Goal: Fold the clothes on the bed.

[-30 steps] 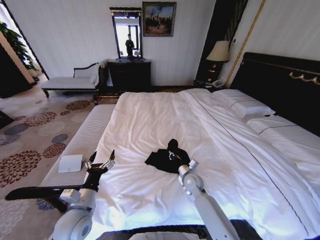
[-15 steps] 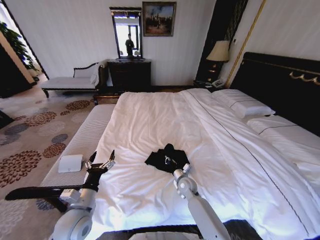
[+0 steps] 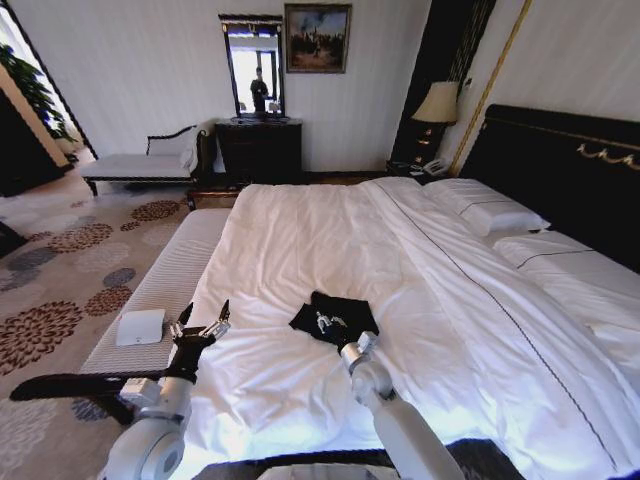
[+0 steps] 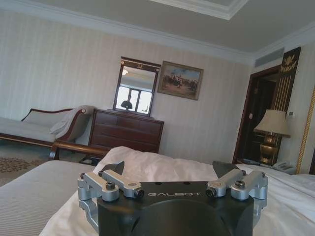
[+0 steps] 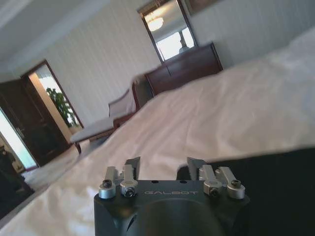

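White bed [image 3: 300, 230] carries the black shirt [image 3: 335, 315] near its foot edge; my right claw [image 3: 325, 322] rests open on it, holding nothing, to flatten; left claw [image 3: 203, 318] waits open.

The black T-shirt [image 3: 334, 317] lies bunched on the bed [image 3: 300, 250]. The right gripper [image 3: 330, 322] sits over the shirt, fingertips clear against dark cloth and partly open (the right wrist view cuts the shirt [image 5: 275, 187] off at the frame edge). In the left wrist view, the left gripper [image 4: 173, 189] hides the bedding just behind it, and its lower body runs off the frame.
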